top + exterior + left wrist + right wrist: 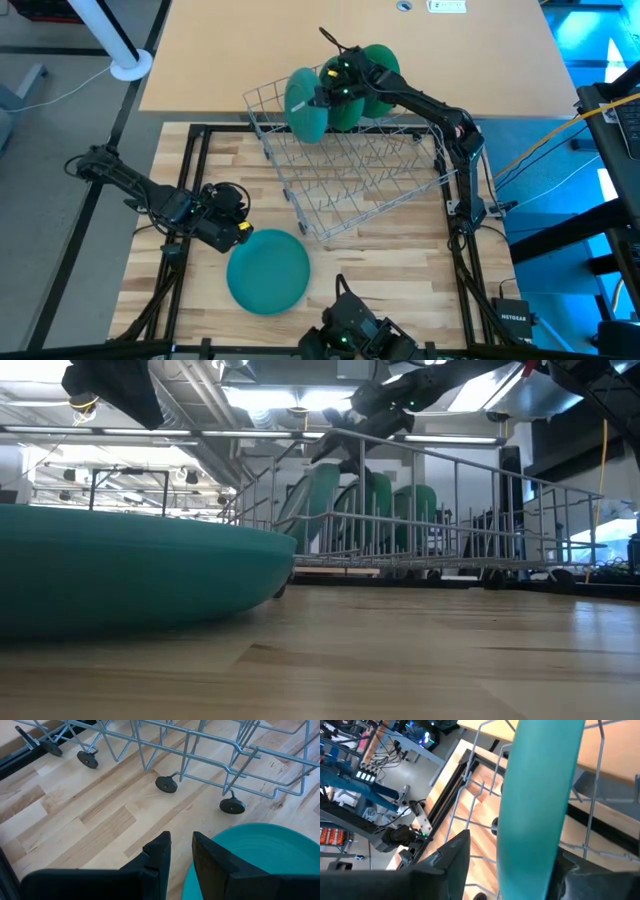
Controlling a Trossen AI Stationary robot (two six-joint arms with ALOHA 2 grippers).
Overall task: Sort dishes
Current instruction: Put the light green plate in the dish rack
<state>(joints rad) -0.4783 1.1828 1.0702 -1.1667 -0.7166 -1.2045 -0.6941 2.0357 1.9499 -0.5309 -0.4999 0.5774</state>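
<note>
A teal-green plate (268, 272) lies flat on the wooden table near the front. My left gripper (240, 228) hovers well above its far-left rim (200, 875), fingers a narrow gap apart and touching nothing. The grey wire rack (360, 175) stands mid-table. Two green plates (372, 72) stand on edge in its far end. My right gripper (325, 92) is part open around a third plate (305, 108), which leans beside them. My right gripper has the leaning plate's upper rim (520, 870) loosely between its two fingers (455, 862), one to each side. The fingers come from above, slanting from the table's far right. The plate is tilted, its lower edge (292, 545) down among the rack's wires.
The rack's rubber feet (165, 784) and low wires stand close beyond my left gripper. The beige table top (250, 50) lies beyond the rack. A black frame (190, 140) edges the wooden board. A white post base (130, 68) stands at the far left.
</note>
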